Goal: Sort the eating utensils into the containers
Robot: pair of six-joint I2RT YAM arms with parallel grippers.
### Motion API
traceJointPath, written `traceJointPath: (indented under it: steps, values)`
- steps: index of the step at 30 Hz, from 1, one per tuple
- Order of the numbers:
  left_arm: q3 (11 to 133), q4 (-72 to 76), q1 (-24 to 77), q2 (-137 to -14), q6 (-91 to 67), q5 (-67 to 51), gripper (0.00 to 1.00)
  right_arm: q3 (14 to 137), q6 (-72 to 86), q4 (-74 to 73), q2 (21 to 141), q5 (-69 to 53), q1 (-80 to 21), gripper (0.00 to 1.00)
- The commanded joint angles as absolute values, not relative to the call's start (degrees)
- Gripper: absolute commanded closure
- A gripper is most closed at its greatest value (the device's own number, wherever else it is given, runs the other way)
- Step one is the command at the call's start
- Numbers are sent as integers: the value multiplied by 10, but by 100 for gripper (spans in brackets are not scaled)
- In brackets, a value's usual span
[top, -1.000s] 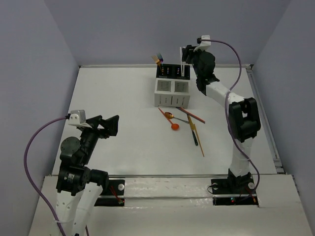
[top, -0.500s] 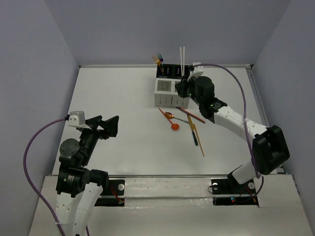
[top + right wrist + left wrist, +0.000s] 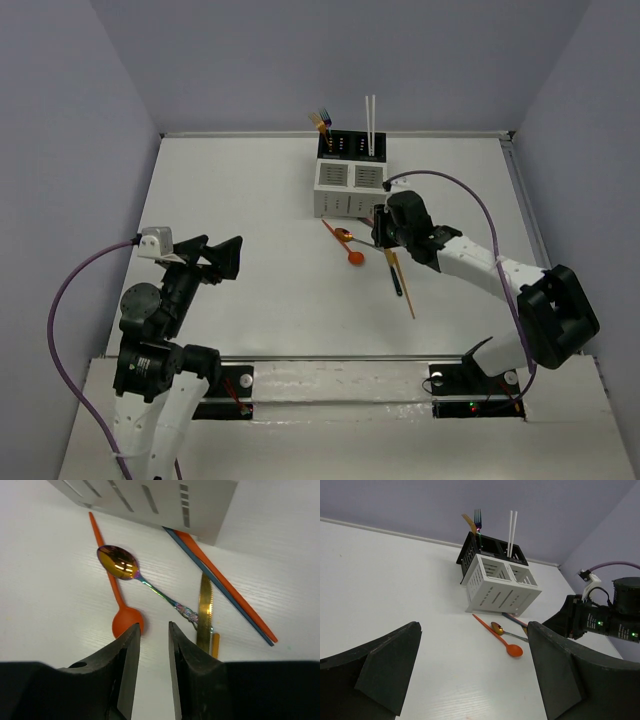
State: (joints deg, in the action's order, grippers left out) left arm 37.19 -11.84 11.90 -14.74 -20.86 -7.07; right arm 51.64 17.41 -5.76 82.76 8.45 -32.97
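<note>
The caddy [image 3: 349, 187] stands at the back centre, with two white slotted boxes in front and two black boxes behind. Two white sticks [image 3: 371, 122] stand in the back right black box, and forks [image 3: 321, 120] in the back left one. An orange spoon [image 3: 355, 257], an iridescent spoon [image 3: 344, 235] with a gold bowl, a gold knife [image 3: 205, 607] and orange and dark sticks [image 3: 227, 587] lie in front of the caddy. My right gripper [image 3: 378, 230] hovers over them, narrowly open and empty, with the orange spoon's bowl [image 3: 125, 622] at its left finger. My left gripper [image 3: 225, 255] is open and empty at the left.
A black stick and a wooden stick [image 3: 403, 283] lie to the right of the spoons. The left wrist view shows the caddy [image 3: 502, 582], the orange spoon [image 3: 512, 650] and my right arm [image 3: 605, 620] at the right. The table's raised edge runs along the right side [image 3: 535, 240].
My right gripper let go of the white sticks in the back right black box, then moved forward and down over the utensils on the table. The left arm has not moved.
</note>
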Motion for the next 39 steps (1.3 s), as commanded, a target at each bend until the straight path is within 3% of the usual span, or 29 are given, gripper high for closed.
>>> traceJointPath:
  steps: [1, 7, 14, 20, 28, 31, 39]
  values:
    - [369, -86, 127, -142, -204, -80, 1, 532, 174, -92, 839, 180, -316, 64]
    - [370, -88, 132, -141, -204, -79, 1, 540, 172, -90, 861, 136, -248, 59]
    - [370, -87, 132, -135, -204, -79, 1, 582, 110, -95, 928, 89, -243, 55]
    - [371, -88, 132, -134, -205, -76, 1, 615, 125, -103, 969, 83, -243, 59]
    - [371, -88, 137, -134, -205, -78, 1, 505, 234, -136, 868, 148, -243, 67]
    - [371, -88, 137, -132, -204, -79, 1, 497, 232, -157, 845, 72, -243, 68]
    - [371, -89, 137, -127, -206, -77, 1, 492, 250, -196, 874, 74, -243, 68]
